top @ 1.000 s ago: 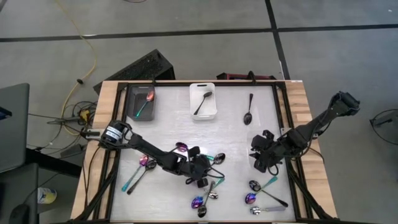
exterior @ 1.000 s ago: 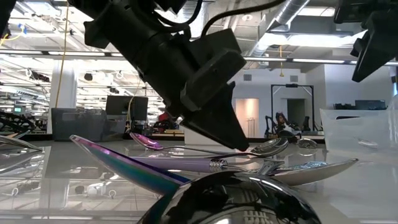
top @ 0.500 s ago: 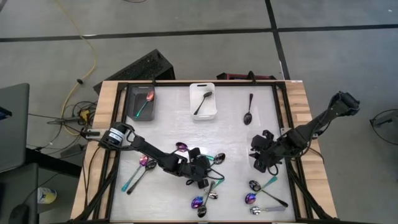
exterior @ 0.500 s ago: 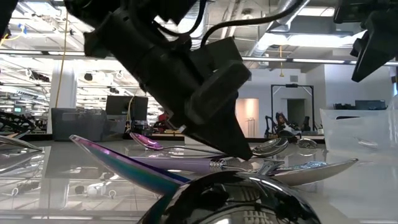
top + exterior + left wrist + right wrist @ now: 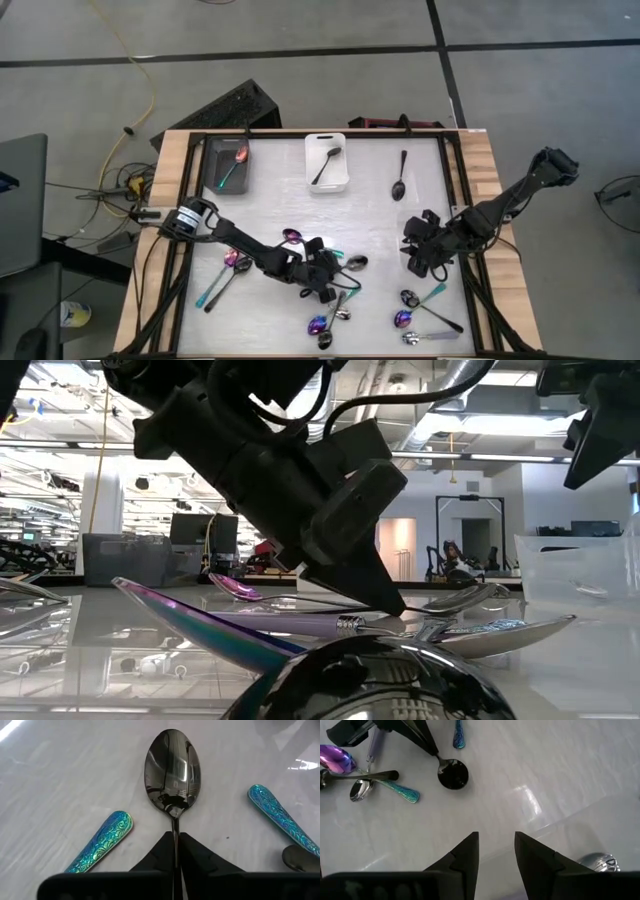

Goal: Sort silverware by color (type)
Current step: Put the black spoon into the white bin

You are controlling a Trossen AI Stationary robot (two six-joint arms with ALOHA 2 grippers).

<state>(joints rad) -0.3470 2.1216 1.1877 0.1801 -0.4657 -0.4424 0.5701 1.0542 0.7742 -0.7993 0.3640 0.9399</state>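
Here the white glossy table [image 5: 380,225] mirrors ceiling lights; mid-table, the left gripper [image 5: 176,851] is pinched tight on a black spoon [image 5: 172,770], bowl gleaming, while the right gripper [image 5: 496,851] hovers parted

Open lab: exposed ceiling ducts [image 5: 470,380]

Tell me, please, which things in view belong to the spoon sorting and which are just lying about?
Part of the job:
- glossy black metal spoon, clamped at its neck by the left gripper
- loose purple-and-teal spoons
- sorted black spoon
- right gripper, waiting open

Just lying about:
- yellow cable on the floor
- black crate behind the table
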